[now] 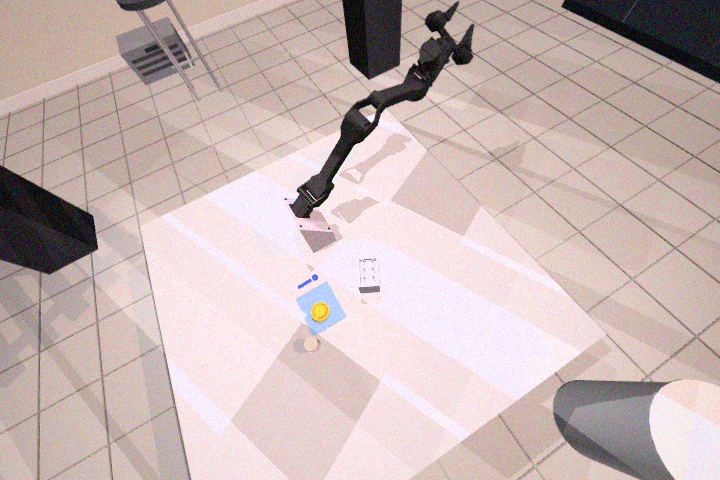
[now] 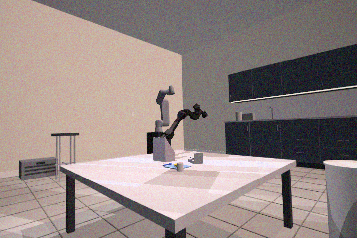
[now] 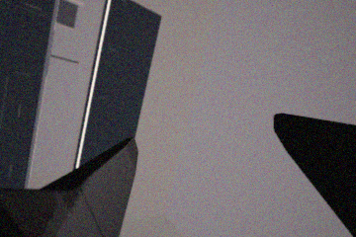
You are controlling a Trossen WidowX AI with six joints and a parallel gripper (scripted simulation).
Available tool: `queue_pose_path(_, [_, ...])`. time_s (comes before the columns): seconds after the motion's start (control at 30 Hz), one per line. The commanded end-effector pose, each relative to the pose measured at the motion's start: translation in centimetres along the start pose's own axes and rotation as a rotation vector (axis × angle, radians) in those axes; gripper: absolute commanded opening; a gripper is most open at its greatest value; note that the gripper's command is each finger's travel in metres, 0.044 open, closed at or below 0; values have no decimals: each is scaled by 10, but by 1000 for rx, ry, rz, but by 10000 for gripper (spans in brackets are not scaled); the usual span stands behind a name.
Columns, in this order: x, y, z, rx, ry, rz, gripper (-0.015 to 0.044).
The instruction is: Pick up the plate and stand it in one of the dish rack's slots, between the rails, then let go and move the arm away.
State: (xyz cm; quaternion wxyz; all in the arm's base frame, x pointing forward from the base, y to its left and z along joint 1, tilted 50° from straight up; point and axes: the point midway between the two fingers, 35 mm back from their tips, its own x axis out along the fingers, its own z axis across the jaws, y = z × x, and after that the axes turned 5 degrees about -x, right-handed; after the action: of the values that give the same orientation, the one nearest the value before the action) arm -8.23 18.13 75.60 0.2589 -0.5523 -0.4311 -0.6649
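Observation:
A small round yellow plate [image 1: 319,311] [image 2: 175,164] lies flat on a light blue mat [image 1: 332,323] [image 2: 186,166]; in the exterior view a beige cylinder partly hides it. The small grey-white dish rack [image 1: 369,289] [image 2: 198,158] stands on the table a little apart from the mat. Its slots are too small to make out clearly, and I see no plate in it. My gripper [image 1: 464,14] [image 2: 203,109] [image 3: 203,133] is open and empty, high up and far from both plate and rack. The wrist view shows only its two fingers, wall and cupboards.
A beige cylinder [image 1: 310,343] [image 2: 180,166] stands beside the mat. A thin blue utensil [image 1: 304,283] [image 2: 167,164] lies at the mat's other side, towards the arm's base. The arm's pedestal [image 1: 316,238] [image 2: 162,149] stands near the rack and mat.

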Motion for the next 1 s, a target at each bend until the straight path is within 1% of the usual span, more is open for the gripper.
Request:
queue_pose_path(0.0, [0,0,1,0,-1,-1,400])
queue_pose_path(0.2, [-5,-1,22,10,-54,-38,400])
queue_pose_path(0.3, [-10,-11,45,8,-107,-81,400])
queue_pose_path(0.53, [-22,-3,69,-52,-165,-96,400])
queue_pose_path(0.73, [-36,-12,110,-55,-267,-152,400])
queue_pose_path(0.97, [-62,-14,164,-59,-413,-209,400])
